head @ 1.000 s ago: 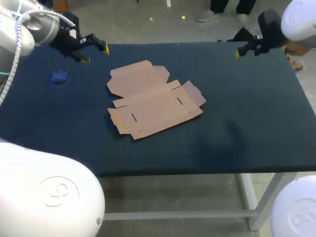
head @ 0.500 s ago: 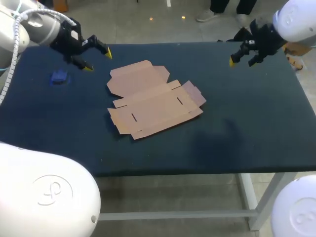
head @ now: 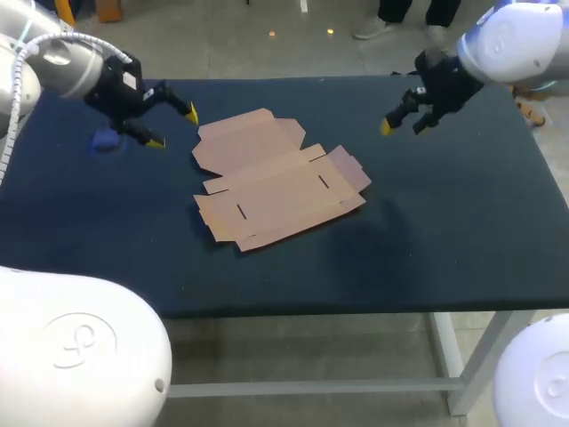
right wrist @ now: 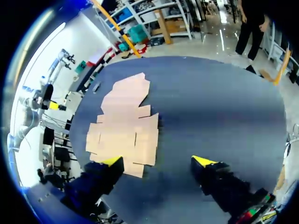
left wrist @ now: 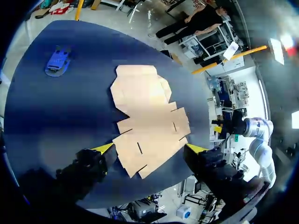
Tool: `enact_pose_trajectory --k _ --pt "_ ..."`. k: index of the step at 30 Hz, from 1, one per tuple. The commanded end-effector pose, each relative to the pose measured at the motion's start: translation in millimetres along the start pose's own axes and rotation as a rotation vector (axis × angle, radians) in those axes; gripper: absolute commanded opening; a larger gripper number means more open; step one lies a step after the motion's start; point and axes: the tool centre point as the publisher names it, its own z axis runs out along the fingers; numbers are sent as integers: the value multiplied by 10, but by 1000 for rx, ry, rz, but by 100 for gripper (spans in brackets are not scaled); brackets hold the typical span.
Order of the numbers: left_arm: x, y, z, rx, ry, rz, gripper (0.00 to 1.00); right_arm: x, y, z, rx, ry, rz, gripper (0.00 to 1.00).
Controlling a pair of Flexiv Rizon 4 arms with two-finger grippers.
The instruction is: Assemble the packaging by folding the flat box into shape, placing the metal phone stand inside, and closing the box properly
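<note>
On bench (head: 462, 231), flat box (head: 276, 182) lies with long axis roughly 8-to-2 o'clock; left tool (head: 174, 127) at 10, right tool (head: 402, 127) at 2, both spread wide.

Seen from the head view, the phone stand (head: 104, 140) is only a blurred blue patch hard against the dark body of the left pincer (head: 174, 127). Its shape is too small to make out, and whether the pincer overlaps it cannot be told. The tabletop (head: 462, 231) loses its near left corner behind a white arm housing (head: 80, 347). The left arm (head: 53, 62) and right arm (head: 516, 40) are cut off at the upper corners. In the right wrist view, a finger of the right pincer (right wrist: 157, 160) covers the nearest corner of the flat box (right wrist: 124, 126).
</note>
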Motion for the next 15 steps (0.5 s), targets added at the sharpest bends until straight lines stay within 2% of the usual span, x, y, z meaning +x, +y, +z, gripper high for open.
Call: enact_pose_trajectory --k 1,7,10,12,15 --pt "-21 95 -37 8 -6 -7 100 -72 171 282 95 84 9 95" --pt "-45 145 -55 11 -12 -15 100 -25 179 494 158 191 19 89" --pt "-56 158 -59 9 -9 -18 100 -8 182 598 189 219 29 81" --pt "-56 170 -41 2 -9 -14 100 -2 182 667 211 239 36 82" --pt "-53 180 -18 -13 -14 -12 100 7 178 781 241 258 46 78"
